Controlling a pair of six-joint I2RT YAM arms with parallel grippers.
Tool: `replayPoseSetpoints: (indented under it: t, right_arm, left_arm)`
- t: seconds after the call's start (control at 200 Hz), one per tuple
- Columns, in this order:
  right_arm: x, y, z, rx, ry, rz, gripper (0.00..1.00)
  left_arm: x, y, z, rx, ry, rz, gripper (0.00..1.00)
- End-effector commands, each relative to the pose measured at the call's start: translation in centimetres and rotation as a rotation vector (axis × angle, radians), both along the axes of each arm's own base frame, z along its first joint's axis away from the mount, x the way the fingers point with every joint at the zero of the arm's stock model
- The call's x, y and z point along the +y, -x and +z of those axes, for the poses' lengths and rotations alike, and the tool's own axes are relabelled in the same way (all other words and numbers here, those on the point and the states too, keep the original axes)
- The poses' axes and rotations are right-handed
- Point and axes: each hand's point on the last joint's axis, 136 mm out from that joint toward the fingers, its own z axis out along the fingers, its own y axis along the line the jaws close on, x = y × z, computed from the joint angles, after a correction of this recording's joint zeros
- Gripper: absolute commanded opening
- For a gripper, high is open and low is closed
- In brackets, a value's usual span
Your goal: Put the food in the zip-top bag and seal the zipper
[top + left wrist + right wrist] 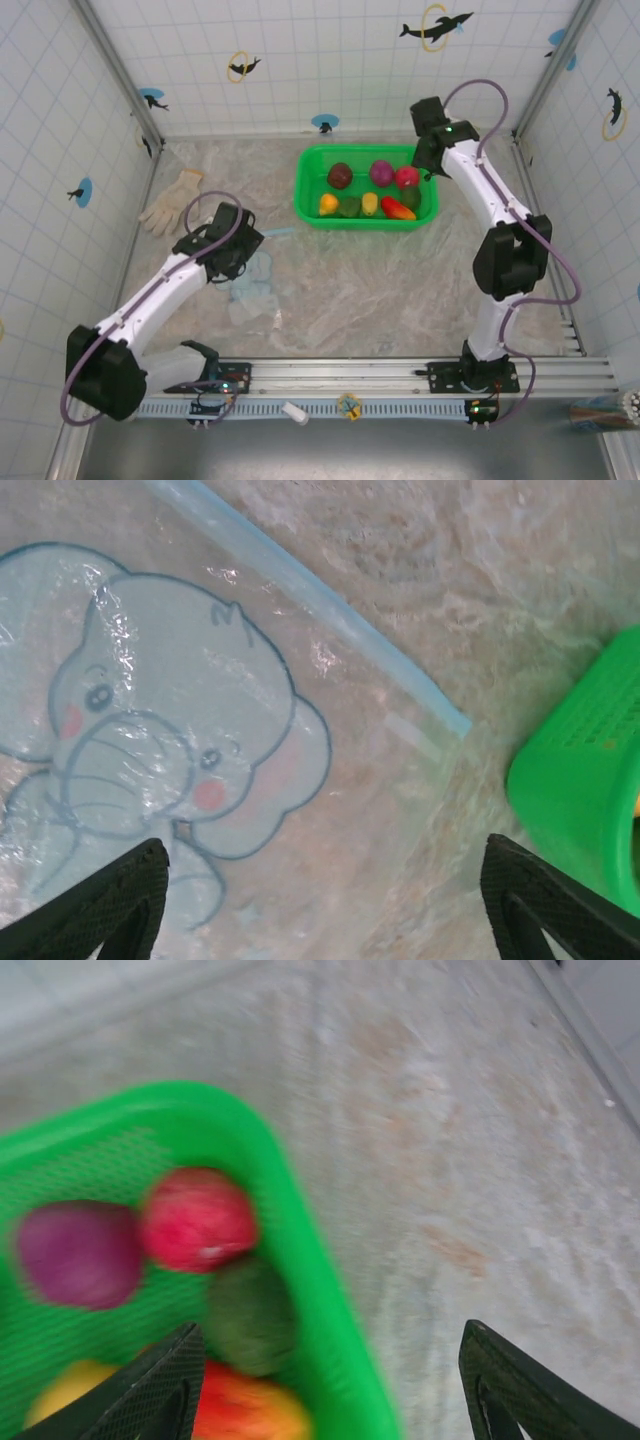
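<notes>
While the left gripper (325, 858) is hovering low over the zip-top bag (170, 730), its dark fingers (110, 910) are standing wide apart, released, grasping nothing. Bag is lying flat on the mottled table (400, 290), at about 8 o'clock from table centre in the top view, elephant print facing up. Zipper (320, 610), a pale-blue strip, is running along the bag's edge from 11 o'clock toward 4 o'clock in the left wrist view, ending near a corner of the green basket (300, 190) but apart from it. Right arm is reaching out to the basket's 3 o'clock end; right gripper (332, 1340) is also spread open, holding nothing, straddling the basket rim from above. Food is all sitting in the basket, at about 12 o'clock on the table: maroon piece (340, 176), purple piece (381, 172) and red piece (406, 178) in the far row, yellow (328, 204), green (350, 207) and red-orange (398, 209) among the near row. White glove (172, 203) is lying at 10 o'clock, well apart from the basket.
</notes>
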Motion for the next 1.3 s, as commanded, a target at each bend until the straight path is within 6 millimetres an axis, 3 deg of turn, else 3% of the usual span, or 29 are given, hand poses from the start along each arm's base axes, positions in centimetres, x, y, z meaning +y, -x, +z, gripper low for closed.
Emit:
replayPoseSetpoints:
  t: [0.0,0.06,0.15,0.3,0.535,0.711,0.876,1.016,1.296]
  right_arm:
    - [1.9,3.8,4.0,-0.053,-0.023,-0.030,0.70]
    - [3.2,5.4,3.8,-0.034,-0.024,0.006,0.70]
    - [4.0,7.8,3.8,-0.022,-0.001,0.053,0.69]
    - [2.7,10.9,4.2,-0.045,0.043,0.081,0.69]
    - [1.1,13.9,3.6,-0.065,0.085,0.116,0.69]
    - [1.3,14.3,3.6,-0.072,0.121,0.146,0.70]
    - [4.2,14.0,3.8,-0.079,0.116,0.288,0.70]
    - [5.3,13.8,4.2,-0.082,0.174,0.330,0.70]
    - [5.4,13.6,4.0,-0.092,0.210,0.325,0.70]
  left_arm:
    - [1.3,-1.6,0.9,0.020,0.081,0.267,0.81]
    - [0.7,-3.5,1.4,-0.011,0.129,0.273,0.81]
    - [0.9,-5.2,0.2,0.033,0.164,0.282,0.81]
    - [2.2,-5.9,-2.9,0.243,0.150,0.317,0.81]
    - [2.8,-6.8,-5.4,0.398,0.152,0.375,0.81]
    - [3.8,-6.2,-7.3,0.498,0.119,0.425,0.79]
    - [5.1,-5.9,-9.5,0.538,0.085,0.449,0.78]
    - [5.4,-5.9,-10.4,0.539,0.077,0.453,0.76]
    - [5.4,-4.9,-11.5,0.560,0.072,0.446,0.48]
